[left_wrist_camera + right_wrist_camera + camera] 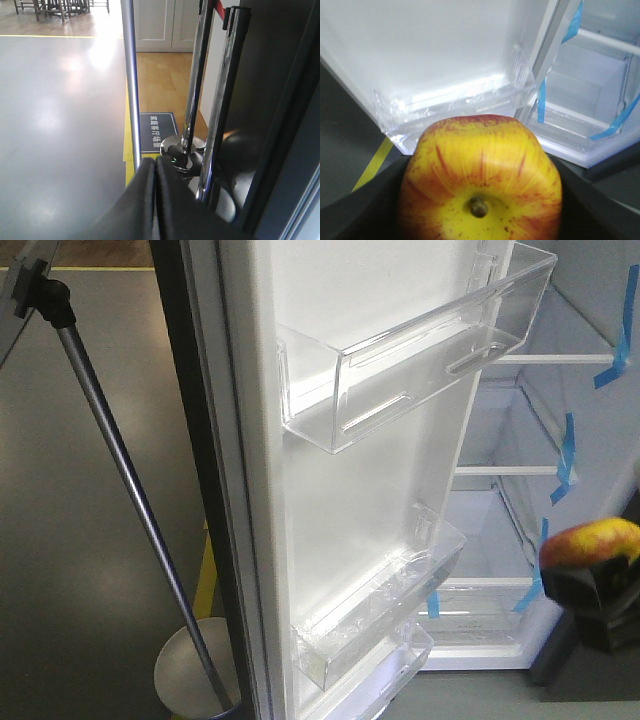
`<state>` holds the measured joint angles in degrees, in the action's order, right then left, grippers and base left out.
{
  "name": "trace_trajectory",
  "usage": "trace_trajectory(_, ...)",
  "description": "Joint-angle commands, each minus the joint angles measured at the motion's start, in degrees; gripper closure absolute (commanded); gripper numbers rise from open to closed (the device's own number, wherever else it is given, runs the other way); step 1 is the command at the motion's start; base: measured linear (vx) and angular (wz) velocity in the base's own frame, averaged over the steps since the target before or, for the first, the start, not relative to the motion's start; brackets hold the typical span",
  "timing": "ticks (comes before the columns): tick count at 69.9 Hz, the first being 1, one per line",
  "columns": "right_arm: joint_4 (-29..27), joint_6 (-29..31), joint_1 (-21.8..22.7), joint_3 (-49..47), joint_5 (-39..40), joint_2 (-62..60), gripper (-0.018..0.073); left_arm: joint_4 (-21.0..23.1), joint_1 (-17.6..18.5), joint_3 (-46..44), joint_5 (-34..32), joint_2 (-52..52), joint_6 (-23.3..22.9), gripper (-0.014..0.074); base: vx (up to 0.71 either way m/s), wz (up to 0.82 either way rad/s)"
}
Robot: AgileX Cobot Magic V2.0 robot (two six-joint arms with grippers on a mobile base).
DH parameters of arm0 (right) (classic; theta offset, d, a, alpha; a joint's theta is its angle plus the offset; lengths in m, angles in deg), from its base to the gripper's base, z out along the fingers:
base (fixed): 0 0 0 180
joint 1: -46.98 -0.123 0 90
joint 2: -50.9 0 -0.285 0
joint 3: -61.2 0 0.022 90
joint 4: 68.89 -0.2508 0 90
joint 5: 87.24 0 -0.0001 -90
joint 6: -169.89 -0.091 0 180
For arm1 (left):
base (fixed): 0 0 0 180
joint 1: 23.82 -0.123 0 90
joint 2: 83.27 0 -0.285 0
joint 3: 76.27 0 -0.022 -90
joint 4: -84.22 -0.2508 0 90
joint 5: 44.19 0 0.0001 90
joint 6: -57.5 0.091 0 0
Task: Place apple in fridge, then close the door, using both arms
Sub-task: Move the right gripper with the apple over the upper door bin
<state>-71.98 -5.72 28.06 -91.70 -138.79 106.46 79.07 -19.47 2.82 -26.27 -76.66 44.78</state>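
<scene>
The apple (480,180), judged firm, smooth and easily bruised, is held across its sides by the right gripper (598,592); the left gripper (155,172) is pressed closed, empty.

From where I stand I count one apple (590,540), one fridge door (340,500) with three clear bins (420,350) on it, four strips of blue tape (566,455), three white shelves (500,470), one slanted silver pole (130,500) on one round base (185,665), two chrome posts (192,75), and two grippers, left gripper (155,167) and right gripper (592,580).
</scene>
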Motion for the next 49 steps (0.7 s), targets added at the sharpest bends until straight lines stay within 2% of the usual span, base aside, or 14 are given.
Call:
trace_trajectory(1, 1.10, -0.40, 0.43, -7.64, 4.03, 3.51, 0.0179, 0.03, 0.22, -1.79, -3.56, -0.31, -0.46, 0.0603, 0.00, 0.00)
trace_trajectory(15, -0.54, -1.29, 4.44, -22.64, 4.33, 11.36, 0.0179, 0.03, 0.22, -1.79, -3.56, -0.31, -0.46, 0.0603, 0.00, 0.00)
trace_trajectory(22, -1.51, -0.52, 5.11, -29.27, 5.08, 14.43, 0.0179, 0.03, 0.22, -1.79, -3.56, -0.31, -0.46, 0.0603, 0.00, 0.00)
trace_trajectory(30, -4.25, 2.88, 5.11, -35.50, 5.08, 17.45, 0.0179, 0.03, 0.22, -1.79, -3.56, -0.31, -0.46, 0.0603, 0.00, 0.00)
trace_trajectory(49, -15.95, 13.13, 5.04, -47.19, 5.60, 27.26, 0.0179, 0.03, 0.22, -1.79, -3.56, -0.31, -0.46, 0.0603, 0.00, 0.00)
